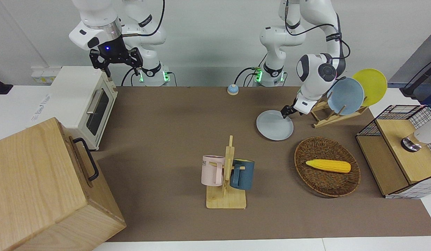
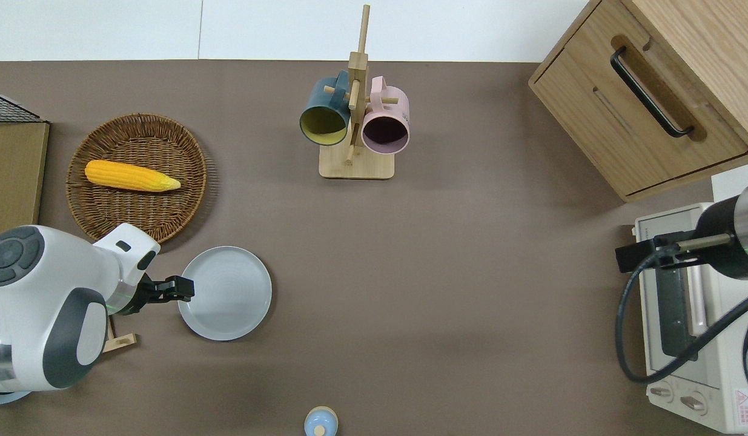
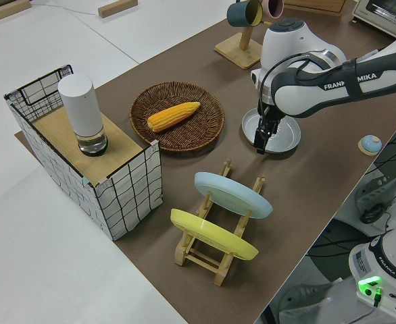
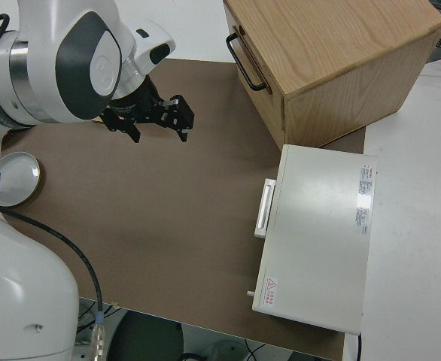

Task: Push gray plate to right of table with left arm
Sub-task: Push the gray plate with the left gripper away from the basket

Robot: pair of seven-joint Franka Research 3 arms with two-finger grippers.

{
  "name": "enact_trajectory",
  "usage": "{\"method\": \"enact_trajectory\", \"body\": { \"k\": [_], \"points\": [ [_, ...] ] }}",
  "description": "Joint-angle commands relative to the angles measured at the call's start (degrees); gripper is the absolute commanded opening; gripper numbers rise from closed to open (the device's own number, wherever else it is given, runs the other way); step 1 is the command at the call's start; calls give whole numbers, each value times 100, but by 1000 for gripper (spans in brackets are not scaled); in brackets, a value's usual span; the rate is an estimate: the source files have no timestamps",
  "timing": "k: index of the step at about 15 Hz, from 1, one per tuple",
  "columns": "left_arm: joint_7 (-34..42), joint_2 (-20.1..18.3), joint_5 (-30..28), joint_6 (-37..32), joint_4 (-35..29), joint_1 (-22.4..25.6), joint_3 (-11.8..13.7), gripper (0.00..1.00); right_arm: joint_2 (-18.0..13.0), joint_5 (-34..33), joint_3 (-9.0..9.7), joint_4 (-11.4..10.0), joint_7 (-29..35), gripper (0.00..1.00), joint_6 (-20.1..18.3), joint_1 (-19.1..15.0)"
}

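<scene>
**Left gripper at the rim of the gray plate**

The gray plate (image 2: 225, 292) lies flat on the brown counter (image 2: 446, 272), toward the left arm's end. It sits nearer to the robots than the wicker basket (image 2: 104, 209) holding the corn cob (image 2: 131, 175), and beside the wooden dish rack (image 1: 327, 116), which carries a sky-blue plate (image 1: 346, 96) and a yellow plate (image 1: 370, 85).

The left arm (image 2: 40, 309) reaches low, and the left gripper (image 2: 183, 288) is at the plate's rim on the side toward the rack. Its fingers are spread wide, holding nothing; whether they touch the rim cannot be told.

The right arm is parked, the right gripper (image 4: 156, 119) spread wide and empty.

A mug stand (image 2: 355, 163) with a dark blue mug (image 2: 322, 118) and a pink mug (image 2: 386, 127) stands farther from the robots, mid-counter.
</scene>
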Motion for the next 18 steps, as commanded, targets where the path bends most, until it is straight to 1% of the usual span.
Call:
{"method": "enact_trajectory", "body": {
  "k": [1, 3, 6, 7, 8, 9, 10, 11, 12, 13, 14, 15, 18],
  "points": [
    [39, 74, -91, 239, -167, -17, 8, 950, -54, -48, 109, 3, -46, 996, -82, -135],
    [39, 100, -100, 319, -229, -17, 8, 906, -54, -48, 109, 3, -46, 996, -82, -135],
    [39, 223, -170, 529, -326, -17, 8, 870, -54, -48, 109, 3, -46, 996, -82, -135],
    [48, 258, -240, 565, -326, -26, 8, 833, -54, -48, 109, 3, -46, 996, -82, -135],
    [57, 293, -275, 583, -326, -26, 8, 766, -54, -48, 109, 3, -46, 996, -82, -135],
    [57, 302, -293, 583, -326, -26, 8, 658, -54, -48, 109, 3, -46, 996, -82, -135],
    [57, 329, -293, 591, -326, -26, -10, 489, -54, -48, 109, 3, -46, 996, -82, -135],
    [57, 346, -293, 609, -326, -26, -27, 294, -54, -48, 109, 3, -46, 996, -82, -135],
    [57, 346, -302, 635, -326, -26, -36, 158, -54, -48, 109, 3, -46, 996, -82, -135],
    [57, 355, -311, 679, -326, -34, -45, 63, -63, -48, 109, 3, -46, 996, -82, -135],
    [83, 355, -328, 688, -317, -34, -62, 17, -54, -48, 109, 3, -46, 996, -82, -135],
    [83, 364, -363, 688, -317, -43, -62, 0, -54, -48, 109, 3, -46, 996, -82, -135],
    [31, 399, -530, 714, -291, -201, -80, 0, -54, -48, 109, 3, -46, 996, -82, -135]
  ]
}}
